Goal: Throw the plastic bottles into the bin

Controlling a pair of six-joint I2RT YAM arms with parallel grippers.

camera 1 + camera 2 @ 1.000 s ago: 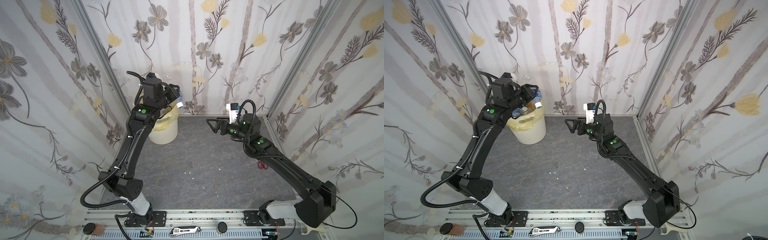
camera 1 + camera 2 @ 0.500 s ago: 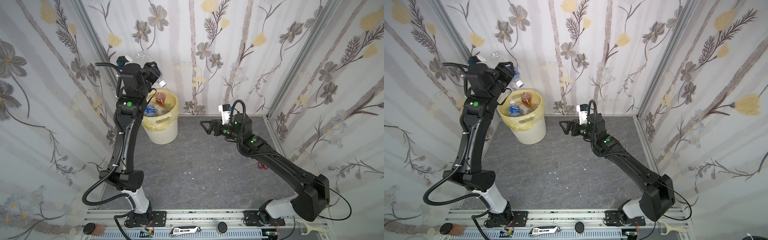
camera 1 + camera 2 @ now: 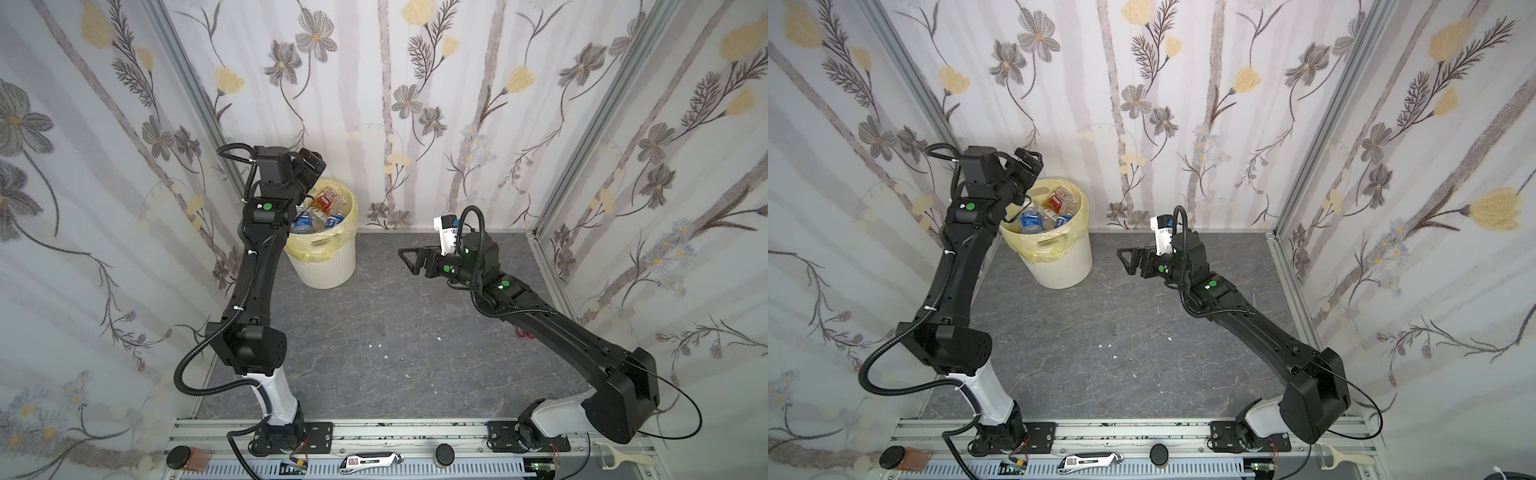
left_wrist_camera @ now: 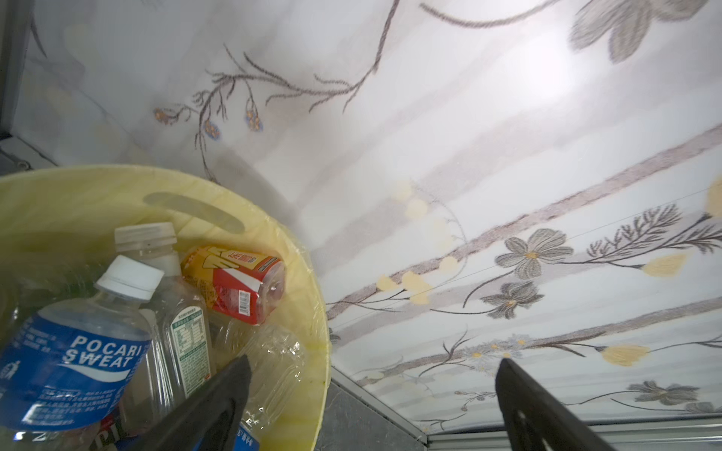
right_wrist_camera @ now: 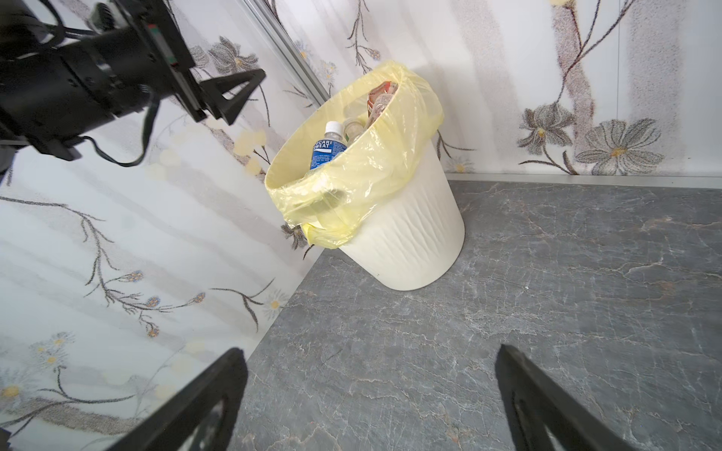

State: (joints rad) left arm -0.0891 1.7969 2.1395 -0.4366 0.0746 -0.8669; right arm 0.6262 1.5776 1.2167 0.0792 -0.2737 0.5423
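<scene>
The bin (image 3: 328, 266) (image 3: 1064, 268) stands in the far left corner, cream-white and ribbed, with a yellow bag over its rim (image 4: 310, 296) (image 5: 410, 234). Several plastic bottles lie inside: a blue-labelled one (image 4: 74, 363) (image 3: 1030, 220) (image 5: 326, 150), an orange-red labelled one (image 4: 234, 285) (image 3: 324, 202) and clear ones (image 4: 183, 332). My left gripper (image 3: 309, 164) (image 3: 1029, 161) (image 4: 373, 361) hangs open and empty above the bin's back left rim. My right gripper (image 3: 409, 262) (image 3: 1126, 261) (image 5: 369, 349) is open and empty, above the floor to the right of the bin.
Flowered walls close in right behind and left of the bin. Small white scraps (image 3: 386, 356) lie on the grey floor. A red item (image 3: 524, 332) sits by the right wall. A box cutter (image 3: 365, 460) and a peeler (image 3: 619, 459) rest on the front rail.
The left gripper held a clear bottle by the bin, lifted up and back, then came down and opened; no bottle is in it now. The right gripper shifted slightly left.
</scene>
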